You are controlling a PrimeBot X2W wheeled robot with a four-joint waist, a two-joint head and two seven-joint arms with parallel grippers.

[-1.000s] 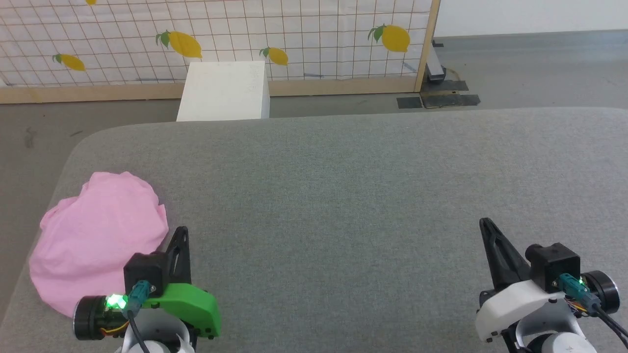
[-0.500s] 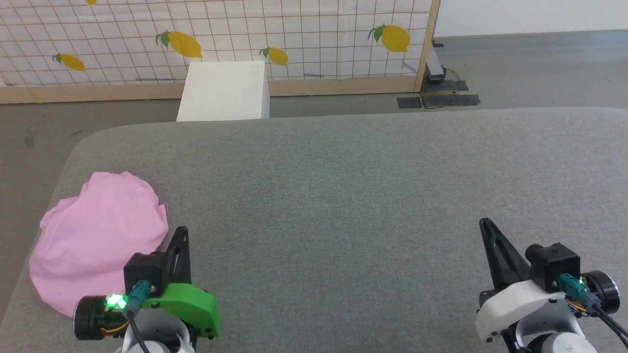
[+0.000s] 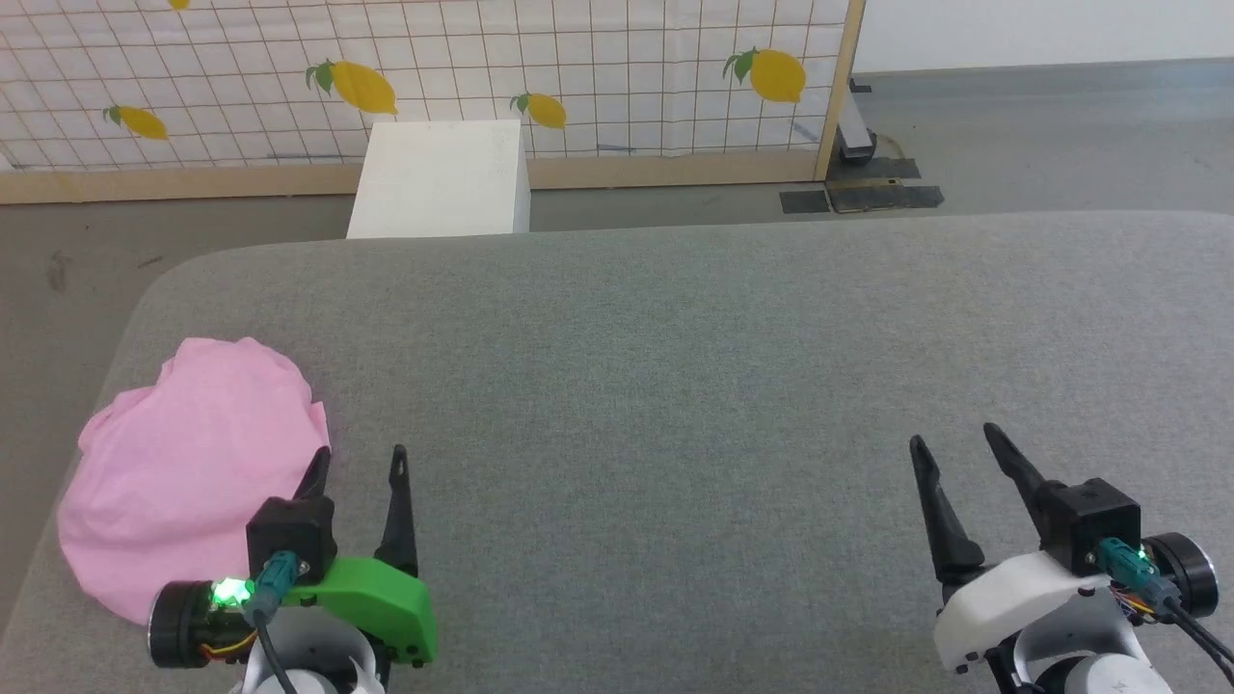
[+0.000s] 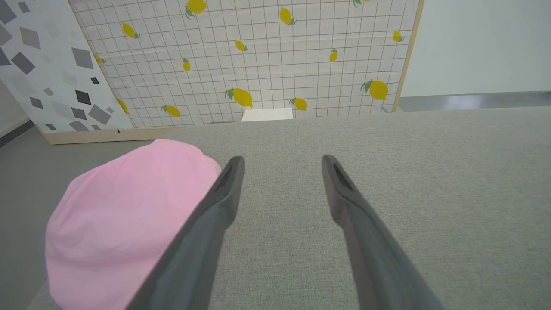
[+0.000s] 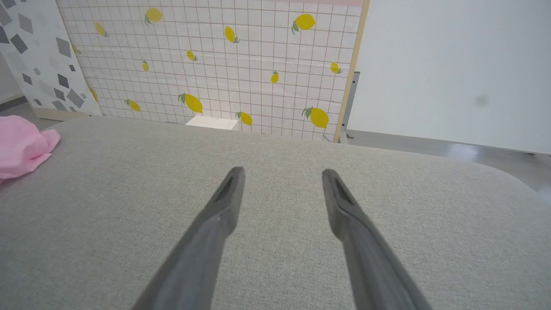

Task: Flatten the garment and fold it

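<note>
1. Grey upholstery is covering the wide padded surface (image 3: 675,366), which is standing in front of a lemon-print screen (image 3: 578,67) and a white box (image 3: 439,178) on the floor.
2. The garment (image 3: 193,463) is lying as a rounded, bunched pink mound at the surface's left edge, nearer the near-left corner than the far-left one. No hem or tag is showing, so flattening is not yet begun.
3. The left gripper (image 3: 361,453) is hovering just beside the mound's inner rim, its fingers spread apart and holding nothing. Whether the nearer finger is touching cloth cannot be told.
4. The right gripper (image 3: 952,436) is waiting toward the near-right part of the surface, well apart from the garment, with its fingers likewise spread and empty.
5. The step in hand is looking like the opening of both grippers before the first reach for the cloth. Doing it well is probably depending on the left gripper pinching only the top layer at the rim, not scooping the whole bundle.
6. Dragging the garment toward the middle of the surface is likely helping, since the left edge is leaving no room to spread it and cloth is risking a slide off.
7. The right arm is needing to cross over and take a second point, so both are pulling the fabric taut.
</note>
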